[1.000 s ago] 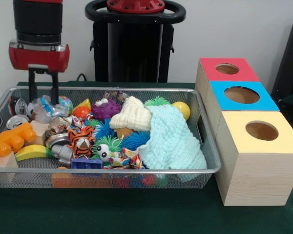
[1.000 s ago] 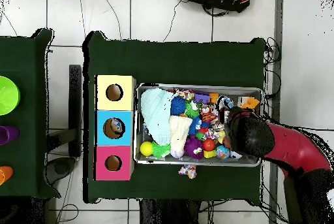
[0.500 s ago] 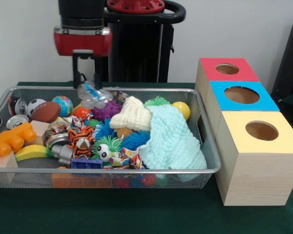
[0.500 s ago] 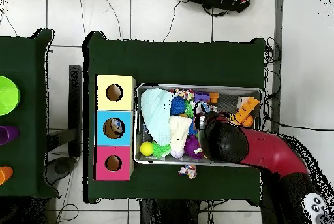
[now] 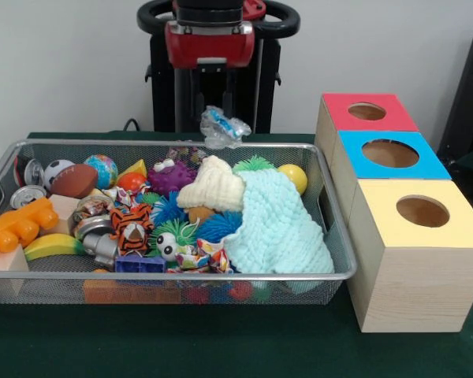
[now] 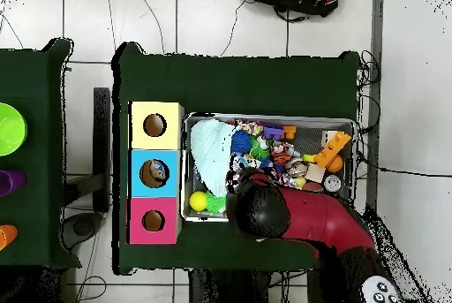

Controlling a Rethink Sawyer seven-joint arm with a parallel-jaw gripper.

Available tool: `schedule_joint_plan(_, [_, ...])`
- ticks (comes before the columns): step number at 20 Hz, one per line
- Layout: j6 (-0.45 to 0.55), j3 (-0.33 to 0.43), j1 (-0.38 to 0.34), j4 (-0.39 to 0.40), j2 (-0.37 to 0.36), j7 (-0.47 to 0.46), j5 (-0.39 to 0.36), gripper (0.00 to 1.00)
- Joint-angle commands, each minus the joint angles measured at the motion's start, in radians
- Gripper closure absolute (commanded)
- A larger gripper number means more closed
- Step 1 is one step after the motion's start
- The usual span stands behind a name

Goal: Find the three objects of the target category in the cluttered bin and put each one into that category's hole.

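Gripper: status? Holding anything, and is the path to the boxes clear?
Gripper shut on crumpled plastic wrapper, lifted above the bin. Three boxes off to the side, holes open. Nothing visible between wrapper and boxes.

We find no readable text, labels, brand names, numbers or signs on anything in either view; any print on the bin's clutter is too small to make out.

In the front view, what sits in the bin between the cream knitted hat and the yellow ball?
In the front view, a green spiky ball and the top of the light blue knitted cloth lie between the cream knitted hat and the yellow ball.
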Motion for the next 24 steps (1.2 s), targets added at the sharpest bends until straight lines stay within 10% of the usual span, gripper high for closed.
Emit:
schedule_joint_plan(1, [0.072, -0.077, 0.043, 0.171, -0.113, 0.26, 0.087, 1.0])
schedule_joint_plan(13, [0.183, -0.222, 0.289, 0.125, -0.171, 0.39, 0.189, 1.0])
schedule_joint_plan(24, [0.185, -0.32, 0.478, -0.055, -0.018, 0.523, 0.231, 1.0])
